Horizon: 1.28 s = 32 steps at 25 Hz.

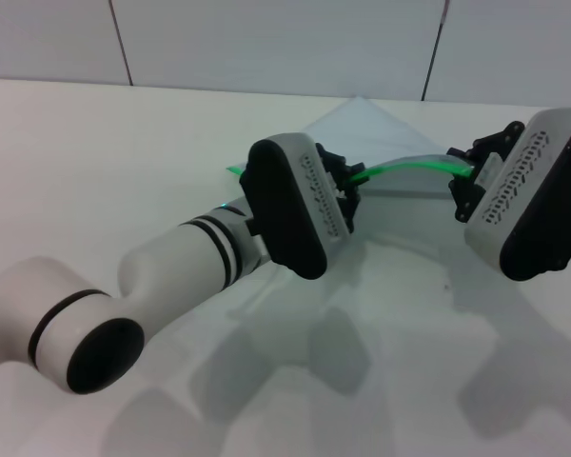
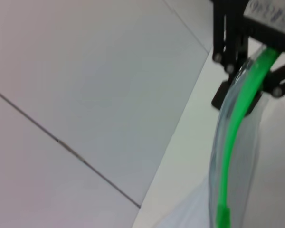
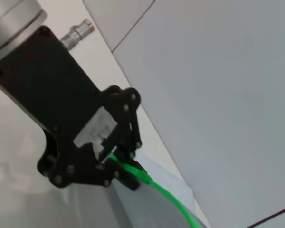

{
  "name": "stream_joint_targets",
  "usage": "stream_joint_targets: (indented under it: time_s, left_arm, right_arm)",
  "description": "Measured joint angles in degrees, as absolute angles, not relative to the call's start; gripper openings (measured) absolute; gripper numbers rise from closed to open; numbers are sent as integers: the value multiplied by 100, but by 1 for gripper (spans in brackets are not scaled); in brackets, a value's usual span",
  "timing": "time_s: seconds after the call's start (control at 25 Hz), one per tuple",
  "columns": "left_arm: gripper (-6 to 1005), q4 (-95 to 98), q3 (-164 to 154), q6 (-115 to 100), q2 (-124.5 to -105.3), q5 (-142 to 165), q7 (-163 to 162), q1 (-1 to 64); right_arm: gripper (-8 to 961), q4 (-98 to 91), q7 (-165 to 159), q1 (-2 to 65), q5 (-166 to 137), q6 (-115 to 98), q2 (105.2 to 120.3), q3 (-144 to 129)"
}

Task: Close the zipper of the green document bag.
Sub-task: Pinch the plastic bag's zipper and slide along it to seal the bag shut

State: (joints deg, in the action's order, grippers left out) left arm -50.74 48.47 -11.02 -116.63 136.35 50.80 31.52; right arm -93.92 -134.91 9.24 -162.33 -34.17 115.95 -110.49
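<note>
Right now both arms meet over the white tabletop [image 1: 95, 162], each holding one end of the zipper [image 1: 409, 166], the bright green strip along one long edge of the green document bag [image 1: 381, 129]. In the head view that strip is lifted off the surface and arcs between the two grippers, while the pale translucent body of the bag hangs and spreads behind and below it toward the tiled wall [image 1: 266, 38]. The left gripper [image 1: 347, 186] sits near the middle of the scene, its dark fingers pinched narrow on the strip's left portion; a short green tail of the zipper pokes out past the wrist housing on the far side. The right gripper [image 1: 464, 183] is at the right, likewise clamped on the strip's other end. From the right wrist view, the left gripper [image 3: 126, 168] shows its linkage closed around the green edge, with the strip running away from it. From the left wrist view, the right gripper [image 2: 249, 61] is seen farther off, holding the top of the strip as it curves down with the clear plastic beside it. The slider itself cannot be made out.
</note>
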Motion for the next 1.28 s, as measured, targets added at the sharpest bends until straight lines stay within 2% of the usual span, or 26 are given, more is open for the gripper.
stream_joint_targets:
  time_s: [0.52,0.72,1.16,1.28]
  left_arm:
    - [39,-5137,4791,-1331,-11659,13526,5106,3136]
    - [66,-5272,4816,-1365,-11658,13526,5133,3089]
    - [413,-5283,4781,-1731,-11671,13526,5142,2986]
    - [440,-5283,4775,-1733,-11676,13526,5142,2988]
  right_arm:
    - [50,-9434,-13465,881,-16235,-3416,11593,-11001]
    - [50,-9403,-13464,891,-16233,-3406,11593,-11003]
    - [47,-9334,-13469,932,-16232,-3401,11593,-11003]
    - [48,-9334,-13466,937,-16233,-3401,11593,-11003]
